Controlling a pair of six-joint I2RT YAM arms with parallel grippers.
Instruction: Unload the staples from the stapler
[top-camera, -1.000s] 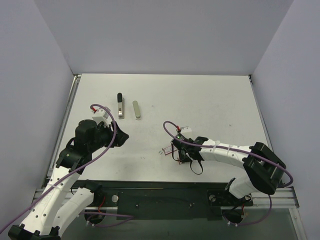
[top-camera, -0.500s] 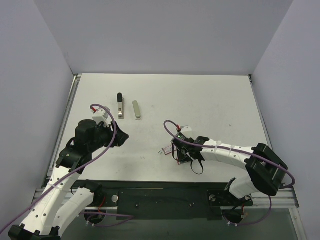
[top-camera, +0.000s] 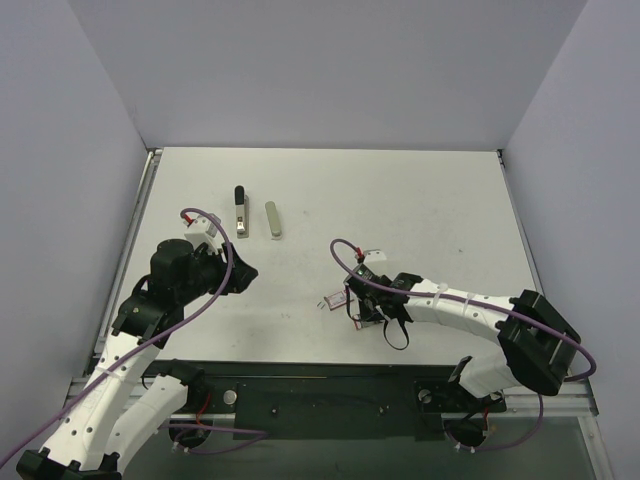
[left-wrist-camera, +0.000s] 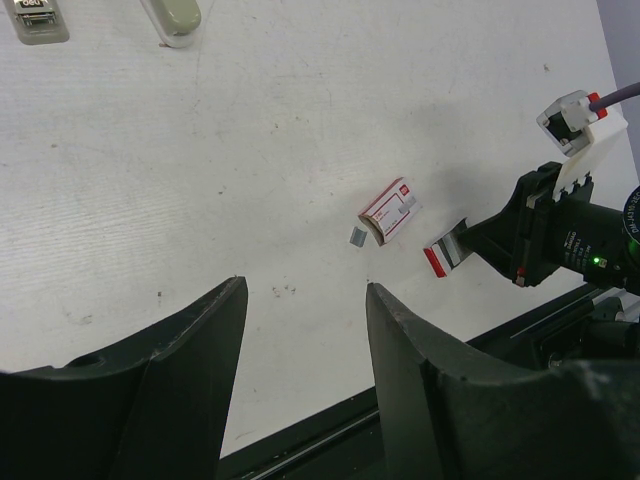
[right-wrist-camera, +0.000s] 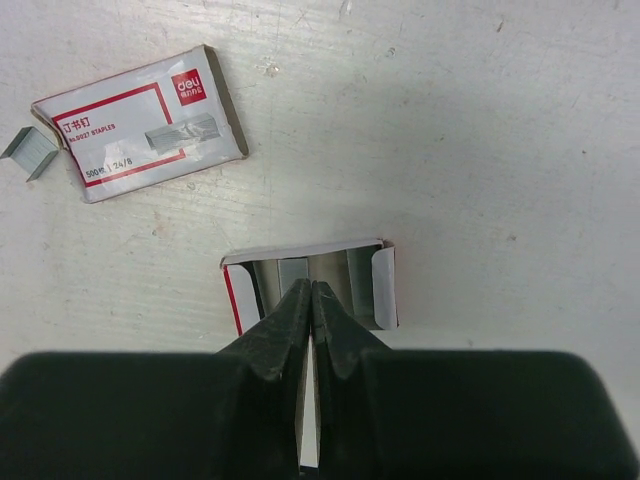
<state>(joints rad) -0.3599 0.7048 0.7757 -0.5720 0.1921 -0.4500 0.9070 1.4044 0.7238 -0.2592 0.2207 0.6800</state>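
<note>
The stapler (top-camera: 240, 212), slim silvery-beige with a black end, lies at the far left of the table; its end shows in the left wrist view (left-wrist-camera: 35, 20). My left gripper (top-camera: 240, 272) (left-wrist-camera: 303, 300) is open and empty, hovering nearer than the stapler. My right gripper (top-camera: 352, 300) (right-wrist-camera: 311, 298) is shut, its tips pinched at the near wall of an open red-and-white staple tray (right-wrist-camera: 310, 280) (left-wrist-camera: 443, 256) that holds staple strips. The tray's sleeve (right-wrist-camera: 140, 125) (left-wrist-camera: 390, 210) lies beside it, with a loose staple strip (right-wrist-camera: 28, 150) (left-wrist-camera: 358, 236) next to it.
An olive-grey rounded bar (top-camera: 272, 219) (left-wrist-camera: 172, 15) lies just right of the stapler. Grey walls stand around the table (top-camera: 420, 200) on three sides. The black base rail (top-camera: 320, 385) runs along the near edge.
My right arm has shifted slightly, but its gripper and the tray are still in nearly the same place. The left arm and the stapler have not moved.
</note>
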